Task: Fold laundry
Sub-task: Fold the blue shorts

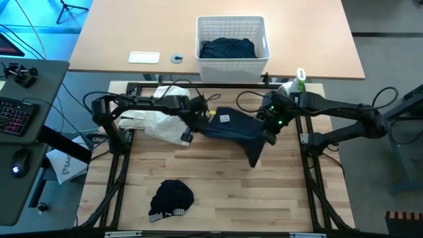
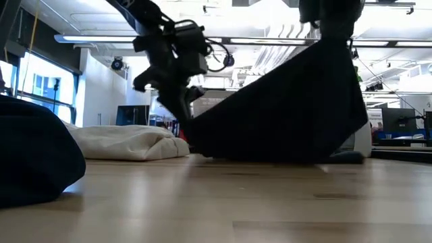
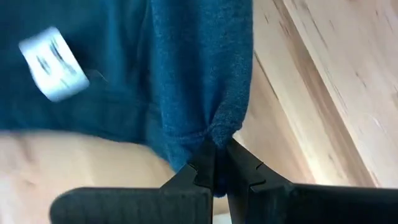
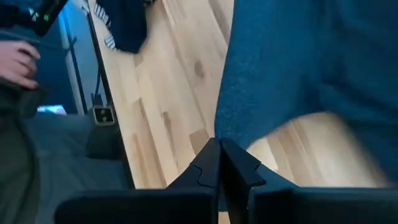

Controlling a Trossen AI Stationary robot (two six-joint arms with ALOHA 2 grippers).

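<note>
Nearest: dark balled garment [image 2: 34, 158] lying on our tabletop [image 1: 225, 192].
Left hand [image 3: 214, 168]: pinched shut on navy garment [image 1: 238, 127].
Right hand [image 4: 219, 163]: clamped on its other edge, cloth lifted between us.
Risk: thin pinches may slip, dropping it crooked.

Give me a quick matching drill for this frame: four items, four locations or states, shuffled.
Items:
1. dark blue knit garment
2. cream crumpled cloth
3. dark bunched garment with white-striped trim
4. navy dotted shirt

States:
A. inside the white lattice plastic basket
B. held up between both arms, left gripper and right gripper shut on it
C. alone on the near part of the table
D. lying under the left arm

Pairs: 1-B, 2-D, 3-C, 4-A
</note>
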